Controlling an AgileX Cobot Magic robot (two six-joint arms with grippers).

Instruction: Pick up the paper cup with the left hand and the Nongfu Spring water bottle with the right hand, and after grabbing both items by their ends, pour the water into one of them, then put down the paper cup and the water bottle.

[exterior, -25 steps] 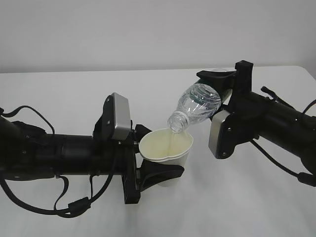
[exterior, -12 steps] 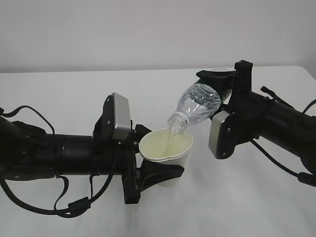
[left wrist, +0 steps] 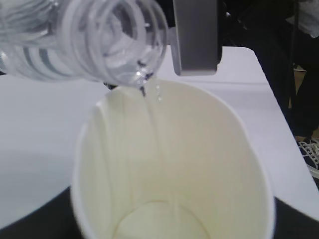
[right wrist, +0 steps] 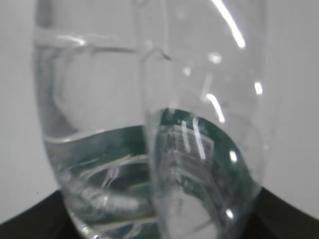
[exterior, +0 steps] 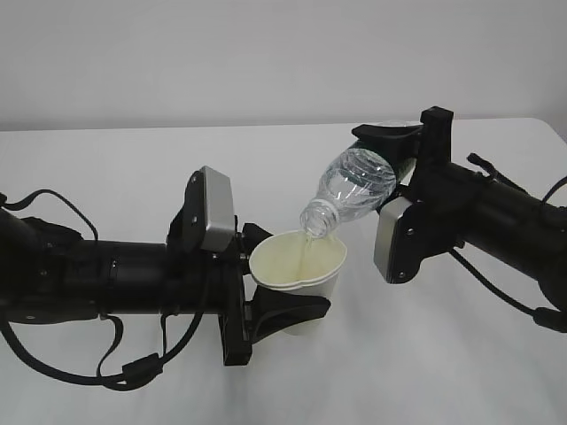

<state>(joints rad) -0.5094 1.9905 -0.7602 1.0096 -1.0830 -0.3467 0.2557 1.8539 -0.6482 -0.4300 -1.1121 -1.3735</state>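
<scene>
The white paper cup (exterior: 298,264) is held just above the table, tilted toward the right, with my left gripper (exterior: 288,307) shut on its side below the rim. My right gripper (exterior: 398,158) is shut on the base end of the Nongfu Spring water bottle (exterior: 356,188), which is tipped neck-down to the left. Its uncapped neck (left wrist: 118,41) hangs over the cup's rim. A thin stream of water (left wrist: 149,102) runs into the cream inside of the cup (left wrist: 172,169), and a little pools at the bottom. In the right wrist view the bottle (right wrist: 149,129) fills the picture and the jaws show only at the bottom corners.
The white table (exterior: 443,354) stretches all round both arms. The right arm's grey wrist camera housing (exterior: 392,239) hangs close to the cup's right side. Cables (exterior: 133,367) loop under the left arm.
</scene>
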